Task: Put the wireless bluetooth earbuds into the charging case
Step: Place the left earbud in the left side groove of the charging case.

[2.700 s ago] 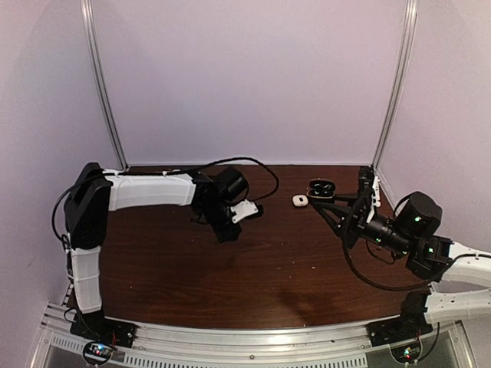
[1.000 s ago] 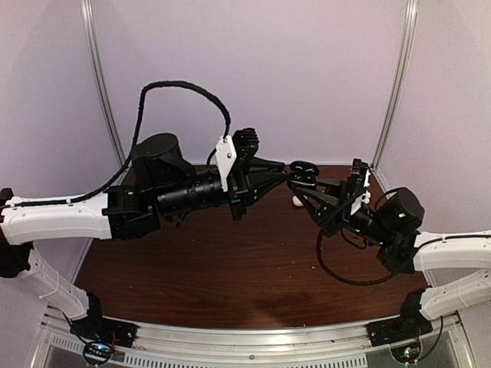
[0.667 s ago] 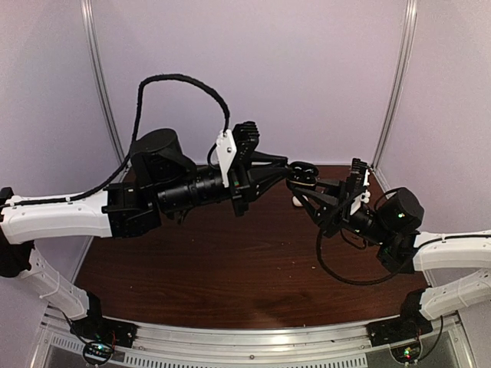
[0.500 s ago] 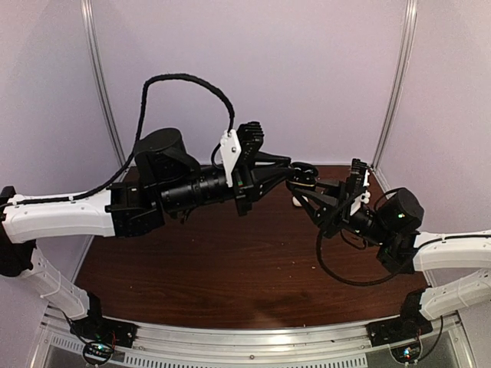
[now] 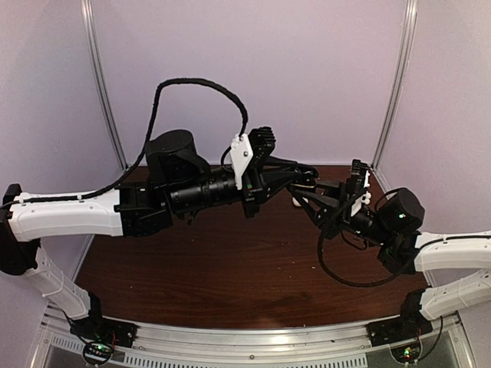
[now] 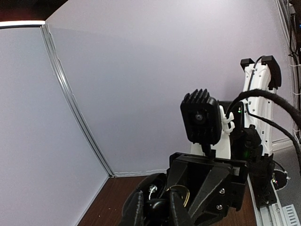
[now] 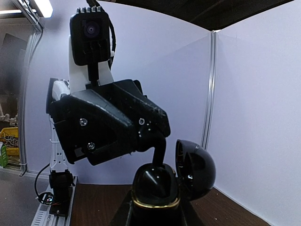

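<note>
The table [image 5: 230, 268] is dark brown wood with a shiny top. A small white thing [image 5: 296, 202] lies flat on it, close to the far edge and a bit to the right. Part of it is hidden, so what it is cannot be told. A silver metal rail [image 5: 253, 337] runs along the near edge of the table.

The right tool [image 7: 155, 215] clamps the base of a black charging case [image 7: 155, 187] with a gold band, its lid [image 7: 195, 170] tipped back to the right. The left tool [image 7: 159, 151] reaches in about level from the left, pinched tips touching the case's mouth, above the brown counter [image 7: 94, 205]
</note>
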Motion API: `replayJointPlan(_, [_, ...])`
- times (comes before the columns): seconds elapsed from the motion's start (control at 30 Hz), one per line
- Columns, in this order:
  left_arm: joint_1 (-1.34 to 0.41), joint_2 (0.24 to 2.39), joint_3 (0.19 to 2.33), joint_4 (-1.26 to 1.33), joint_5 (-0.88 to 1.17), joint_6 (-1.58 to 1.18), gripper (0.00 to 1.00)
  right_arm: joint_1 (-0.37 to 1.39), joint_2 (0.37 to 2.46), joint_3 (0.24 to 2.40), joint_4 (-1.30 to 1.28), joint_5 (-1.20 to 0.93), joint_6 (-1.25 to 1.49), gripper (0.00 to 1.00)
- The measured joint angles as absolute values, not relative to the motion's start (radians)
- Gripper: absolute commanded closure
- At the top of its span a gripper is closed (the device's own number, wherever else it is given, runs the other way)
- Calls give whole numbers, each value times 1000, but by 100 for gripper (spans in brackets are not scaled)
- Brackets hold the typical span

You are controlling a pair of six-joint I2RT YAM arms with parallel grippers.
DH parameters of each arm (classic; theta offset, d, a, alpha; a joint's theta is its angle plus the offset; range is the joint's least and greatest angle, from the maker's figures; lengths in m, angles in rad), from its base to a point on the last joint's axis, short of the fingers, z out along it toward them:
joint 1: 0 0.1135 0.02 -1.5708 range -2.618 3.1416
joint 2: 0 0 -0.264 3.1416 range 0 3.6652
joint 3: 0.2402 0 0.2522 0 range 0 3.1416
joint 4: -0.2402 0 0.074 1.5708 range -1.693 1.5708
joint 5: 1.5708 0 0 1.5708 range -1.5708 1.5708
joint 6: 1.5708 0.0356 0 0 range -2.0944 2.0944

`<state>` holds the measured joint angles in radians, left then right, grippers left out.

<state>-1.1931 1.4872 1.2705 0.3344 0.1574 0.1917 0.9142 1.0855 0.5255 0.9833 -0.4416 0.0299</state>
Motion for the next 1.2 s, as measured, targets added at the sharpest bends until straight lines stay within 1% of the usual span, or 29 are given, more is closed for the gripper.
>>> replayJointPlan(0.93, [-1211,1487,1271,320,51,229,89,914,1075,517,980,-440,30,100])
replayJointPlan(1.2, [-1212,1487,1271,314,66,229,90,914,1066,515,970,-438,31,100])
